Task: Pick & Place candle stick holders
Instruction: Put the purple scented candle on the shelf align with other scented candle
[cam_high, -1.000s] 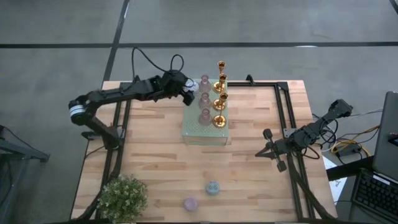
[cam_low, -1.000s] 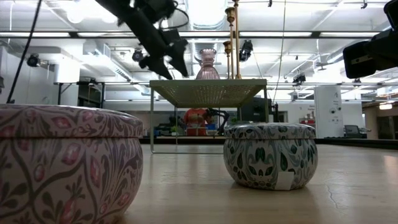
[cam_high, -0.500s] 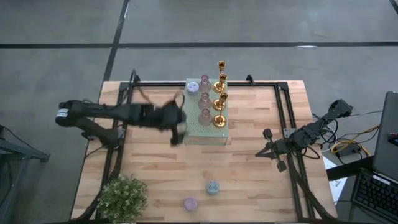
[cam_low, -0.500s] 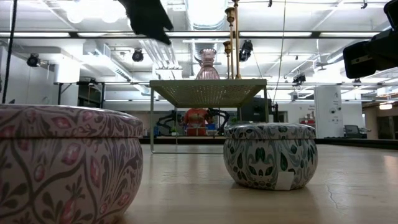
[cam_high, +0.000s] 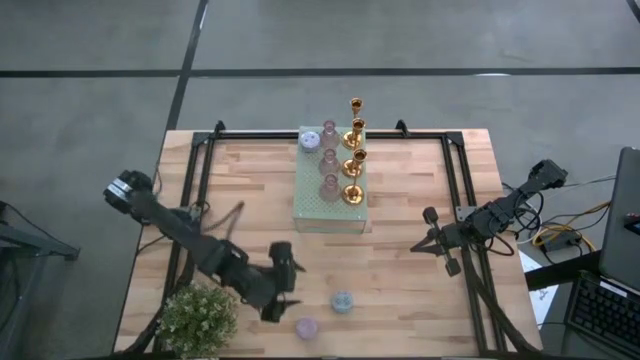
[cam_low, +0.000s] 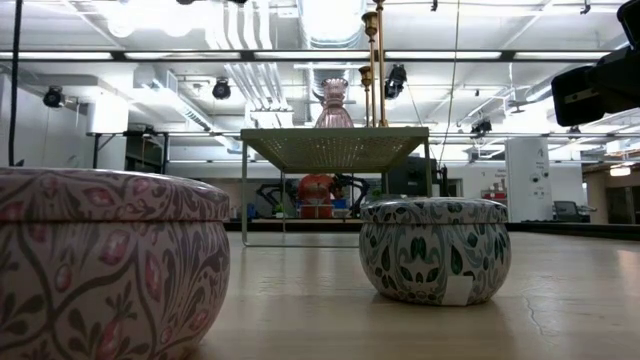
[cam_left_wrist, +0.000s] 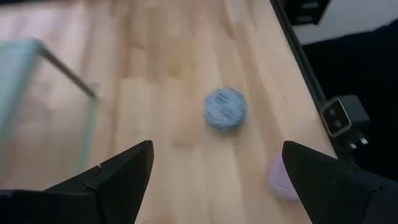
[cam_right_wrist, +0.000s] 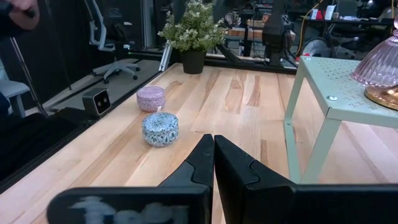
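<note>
Bare boards beside plant (cam_high: 197, 317) (close).

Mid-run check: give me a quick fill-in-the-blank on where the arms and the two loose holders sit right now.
1. The left gripper hovers near the front edge with its fingers ____.
2. The right gripper waits by the table's right side with its fingers ____.
3. Two squat holders sit on the bare table: a lilac one and a ____ one.
4. The gold holders stand on the pale green ____.

Missing words: open; shut; blue; stand
</note>
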